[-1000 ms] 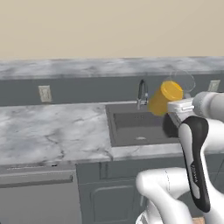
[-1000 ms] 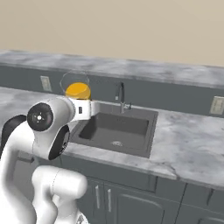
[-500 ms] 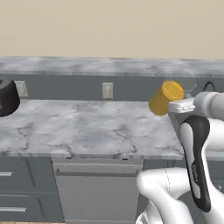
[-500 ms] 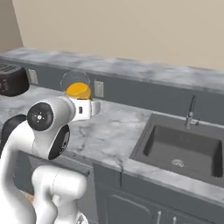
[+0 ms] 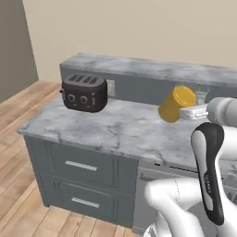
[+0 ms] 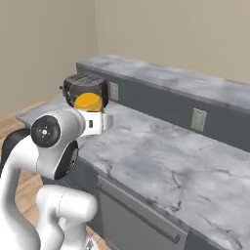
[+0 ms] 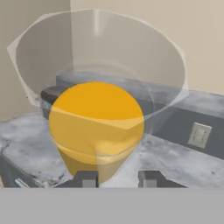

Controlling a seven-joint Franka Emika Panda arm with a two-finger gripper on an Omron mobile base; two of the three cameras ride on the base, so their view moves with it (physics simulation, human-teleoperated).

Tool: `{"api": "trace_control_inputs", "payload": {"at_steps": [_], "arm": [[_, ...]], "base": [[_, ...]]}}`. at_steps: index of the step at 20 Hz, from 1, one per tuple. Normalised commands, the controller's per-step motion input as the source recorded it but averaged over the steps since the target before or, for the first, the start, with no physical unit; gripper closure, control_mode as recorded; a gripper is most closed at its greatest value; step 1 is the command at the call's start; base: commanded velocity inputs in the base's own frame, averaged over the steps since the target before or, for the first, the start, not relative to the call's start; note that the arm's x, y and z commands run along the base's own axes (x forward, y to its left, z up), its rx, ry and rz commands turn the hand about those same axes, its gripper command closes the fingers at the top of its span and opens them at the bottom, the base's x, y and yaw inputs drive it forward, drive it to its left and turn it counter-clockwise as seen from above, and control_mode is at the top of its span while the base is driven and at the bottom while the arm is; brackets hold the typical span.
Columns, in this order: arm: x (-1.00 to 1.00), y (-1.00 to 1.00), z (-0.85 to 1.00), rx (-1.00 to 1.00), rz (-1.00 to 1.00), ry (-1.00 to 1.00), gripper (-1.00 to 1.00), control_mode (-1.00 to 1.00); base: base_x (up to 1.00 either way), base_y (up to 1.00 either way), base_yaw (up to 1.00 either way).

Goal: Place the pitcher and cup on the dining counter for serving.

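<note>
While the gripper (image 7: 117,177), jaws partly closed, carries the tilted pitcher (image 5: 176,103) above the worktop (image 5: 115,127), reaching the dining counter (image 5: 152,67) and setting it upright likely comes next.

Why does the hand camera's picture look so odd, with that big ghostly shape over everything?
In the hand view, the clear pitcher sits right before the lens, so its see-through wall veils the raised counter behind, and the rendering is soft. In the left base view, lighting is flat and glare-free; the toaster throws barely any shadow.
</note>
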Motion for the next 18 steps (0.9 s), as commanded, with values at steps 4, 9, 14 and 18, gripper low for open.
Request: {"api": "trace_control_inputs", "payload": {"at_steps": [4, 9, 14, 18], "arm": [[0.00, 0.00, 0.00, 0.00, 0.00, 0.00, 1.00, 1.00], [0.00, 0.00, 0.00, 0.00, 0.00, 0.00, 1.00, 1.00], [0.00, 0.00, 0.00, 0.00, 0.00, 0.00, 1.00, 1.00], [0.00, 0.00, 0.00, 0.00, 0.00, 0.00, 1.00, 1.00]], "base": [[0.06, 1.00, 0.52], [0.22, 1.00, 0.47], [0.81, 1.00, 0.33], [1.00, 1.00, 0.18]]}}
